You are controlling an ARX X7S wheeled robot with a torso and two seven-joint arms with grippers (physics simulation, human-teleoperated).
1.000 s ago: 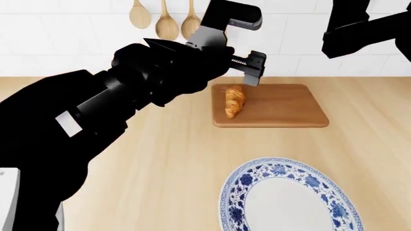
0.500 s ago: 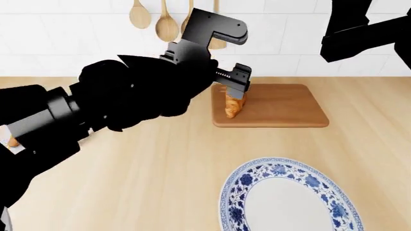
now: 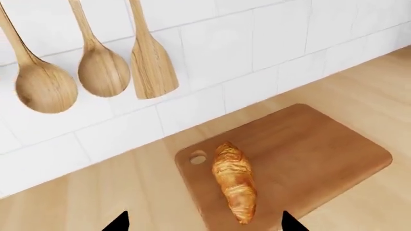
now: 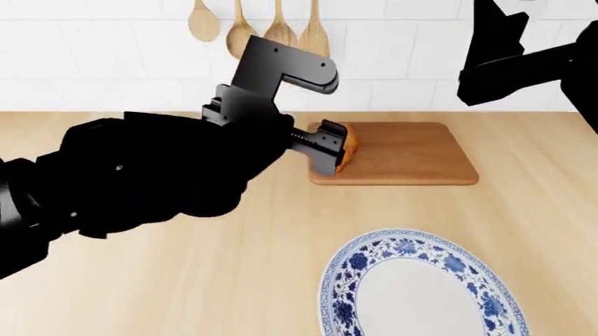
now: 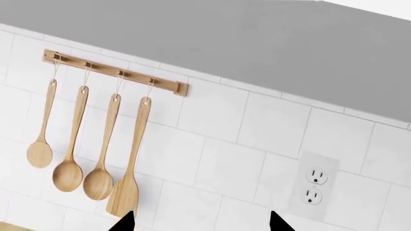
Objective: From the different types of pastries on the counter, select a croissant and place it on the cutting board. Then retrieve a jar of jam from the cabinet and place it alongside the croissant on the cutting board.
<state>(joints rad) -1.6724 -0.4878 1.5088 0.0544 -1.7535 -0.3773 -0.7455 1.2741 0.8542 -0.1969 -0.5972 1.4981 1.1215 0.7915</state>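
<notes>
Head and wrist views, croissant stage judged complete. The short, plump golden-brown ridged croissant lay free on the flat reddish-brown wooden cutting board, toward the end that carries the small hole, with its long axis running across the board's short dimension. In the head view the croissant was largely hidden behind my left gripper, which hung just at the board's 9 o'clock edge. In the left wrist view only the two dark fingertips showed, set wide apart with the croissant between and beyond them and nothing pinched; I read this gripper as spread and empty.

My right gripper was raised at 1 o'clock in the head view, well apart from the board. Its wrist camera faced the white tiled wall, the row of hanging wooden spoons and spatula and a wall socket; its tips also showed well separated, holding nothing.

No jar of jam appeared in any view. The pale beige wood-look bench carried a blue-and-white patterned plate at 6 o'clock from the board. The bare part of the board lay at 3 o'clock from the croissant, on the right arm's side, so I judged the right arm the better placed to bring the jar there.
</notes>
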